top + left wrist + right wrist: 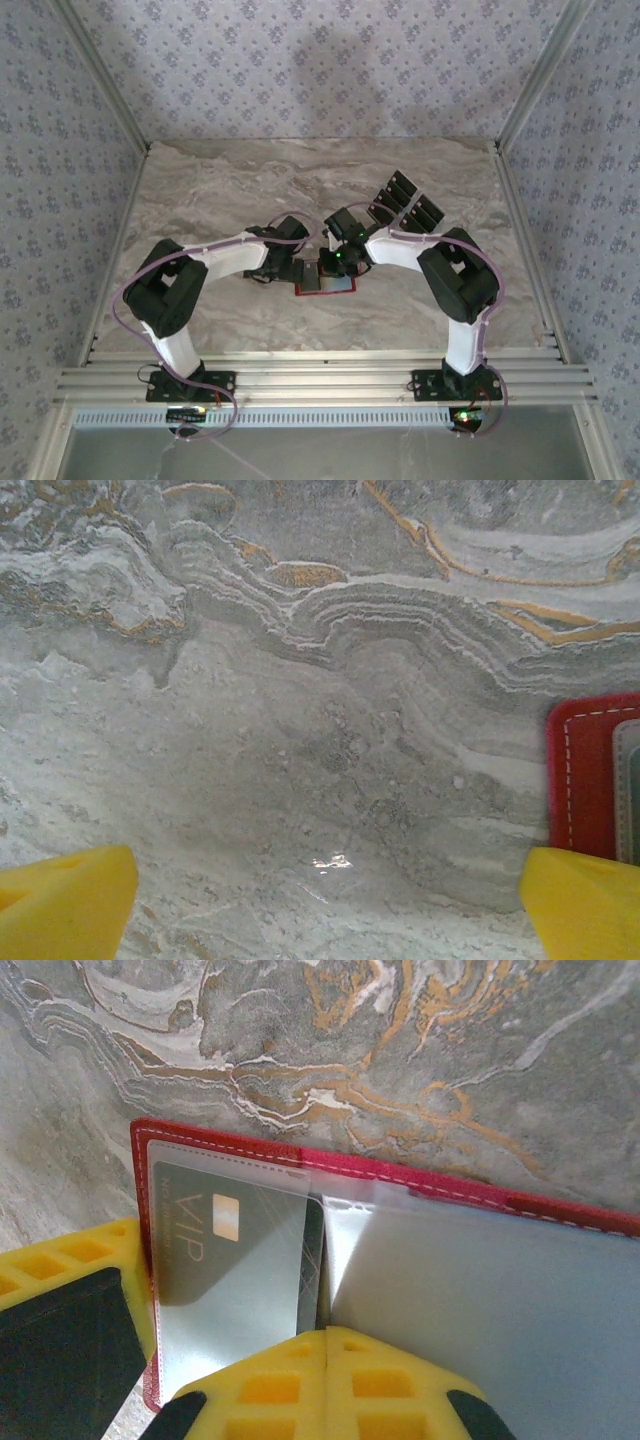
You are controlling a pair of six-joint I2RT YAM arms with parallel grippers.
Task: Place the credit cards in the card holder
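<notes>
The red card holder (330, 287) lies open on the marble table between both grippers. In the right wrist view its clear left pocket (215, 1260) holds a dark credit card (200, 1230) marked VIP, the card's right edge poking out near the fold. My right gripper (328, 1338) is shut, its yellow tips meeting over the fold, with something thin most likely pinched between them. The left gripper (325, 915) is open just left of the holder's red corner (585, 780), bare table between its fingers. Several more black credit cards (405, 205) lie fanned at the back right.
A yellow finger of the left gripper (60, 1270) stands against the holder's left edge. Aluminium frame rails (320, 380) run along the table's near edge, and patterned walls enclose the other three sides.
</notes>
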